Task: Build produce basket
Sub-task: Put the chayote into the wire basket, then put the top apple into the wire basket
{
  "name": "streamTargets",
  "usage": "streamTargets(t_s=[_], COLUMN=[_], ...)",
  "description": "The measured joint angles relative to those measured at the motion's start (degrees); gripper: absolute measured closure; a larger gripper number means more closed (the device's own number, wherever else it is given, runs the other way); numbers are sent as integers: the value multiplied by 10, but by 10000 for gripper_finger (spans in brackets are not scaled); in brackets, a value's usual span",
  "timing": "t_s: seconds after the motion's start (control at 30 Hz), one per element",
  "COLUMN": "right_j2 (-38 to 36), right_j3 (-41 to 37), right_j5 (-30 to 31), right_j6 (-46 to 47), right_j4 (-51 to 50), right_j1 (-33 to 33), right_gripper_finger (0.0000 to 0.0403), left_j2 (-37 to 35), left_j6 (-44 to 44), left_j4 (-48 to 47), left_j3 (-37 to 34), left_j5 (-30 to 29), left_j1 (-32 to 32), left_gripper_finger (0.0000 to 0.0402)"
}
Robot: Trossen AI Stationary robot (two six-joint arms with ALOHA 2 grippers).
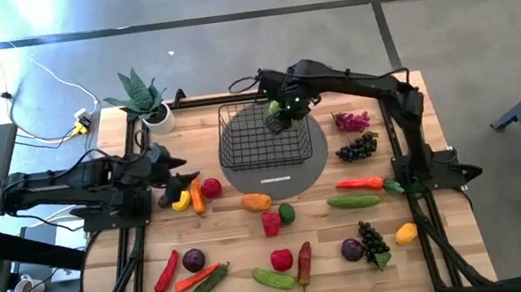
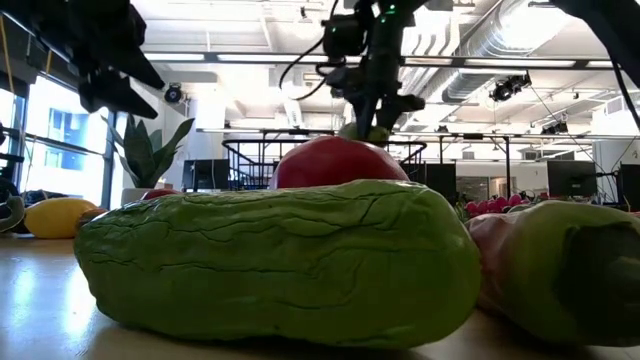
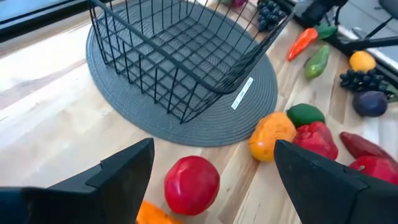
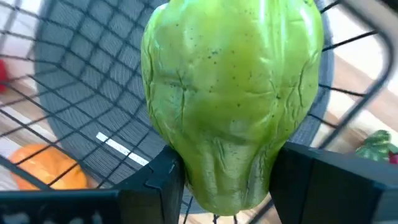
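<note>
The right hand (image 1: 281, 113) grips a green pepper (image 4: 233, 99) above the basket (image 1: 264, 135), which sits on the grey mat (image 1: 314, 154) at the worktop's twelve o'clock. The left hand (image 1: 183, 181) hangs open at nine o'clock, just beside a red tomato (image 3: 191, 185).

Two matte black jointed arms with slim tubular links and chunky joint housings. Left gripper (image 3: 211, 165): flat, wedge-shaped black fingers (image 3: 127, 168) with angular edges. Right gripper (image 4: 227, 180): blocky black fingers, squared corners. Black cable loops beside the upper joints; small green light glows there.
</note>
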Motion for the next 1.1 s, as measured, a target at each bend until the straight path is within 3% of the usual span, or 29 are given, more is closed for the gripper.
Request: streamTargets(t_s=[0.6, 0.87, 1.1], right_j2=[66, 67, 66], right_j3=[0, 0, 0], right_j5=[6, 6, -18], right_j6=[-10, 9, 27], right_j4=[2, 7, 5], right_j1=[5, 5, 1], right_gripper_finger=[242, 165, 141], left_j2=[13, 29, 46], left_j6=[-8, -17, 88], left_j4=[0, -1, -2], left_j3=[0, 0, 0], left_j5=[0, 5, 23], left_j1=[0, 0, 0], left_gripper_finger=[81, 81, 81])
